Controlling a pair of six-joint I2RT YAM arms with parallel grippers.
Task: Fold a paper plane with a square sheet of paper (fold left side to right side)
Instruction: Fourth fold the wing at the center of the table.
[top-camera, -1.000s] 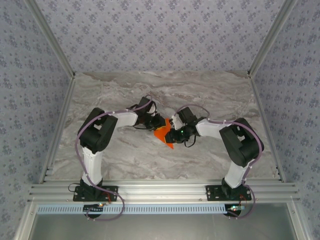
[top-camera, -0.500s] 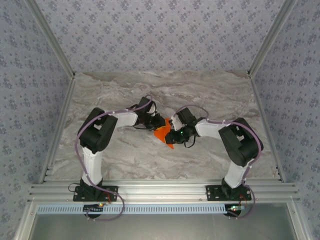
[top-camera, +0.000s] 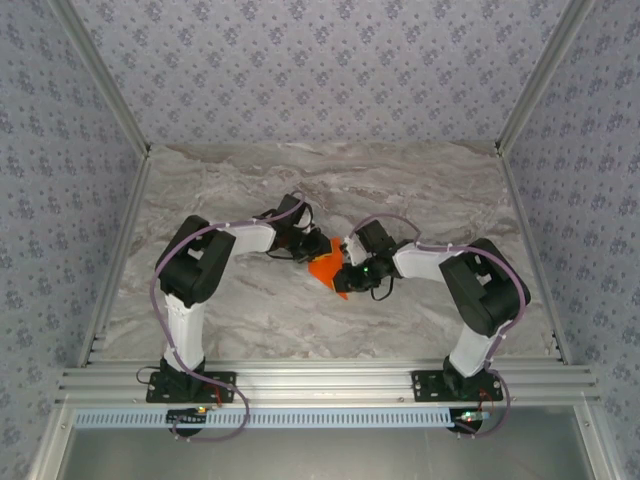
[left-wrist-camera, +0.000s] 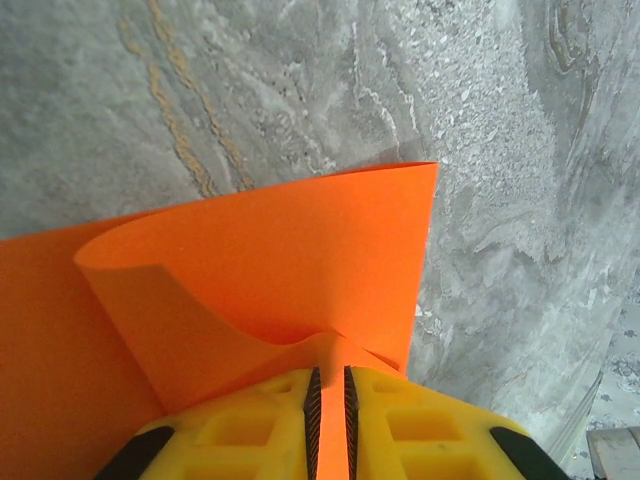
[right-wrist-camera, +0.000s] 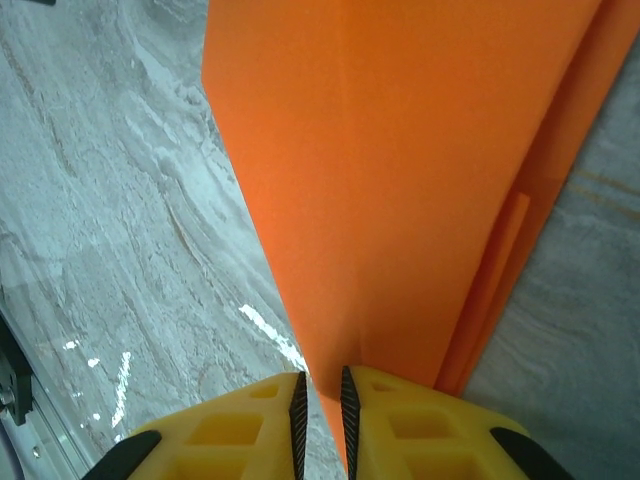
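The orange paper (right-wrist-camera: 400, 150) runs off the view's top edge.

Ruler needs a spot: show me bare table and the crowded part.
Bare table: the strip along the far wall and the near band between the arm bases. Crowded: centre, where left fingers and right fingers pinch the orange paper.

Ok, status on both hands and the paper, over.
Left hand shut on paper. Right hand shut on paper too. Paper curled, partly folded. No obstruction seen.
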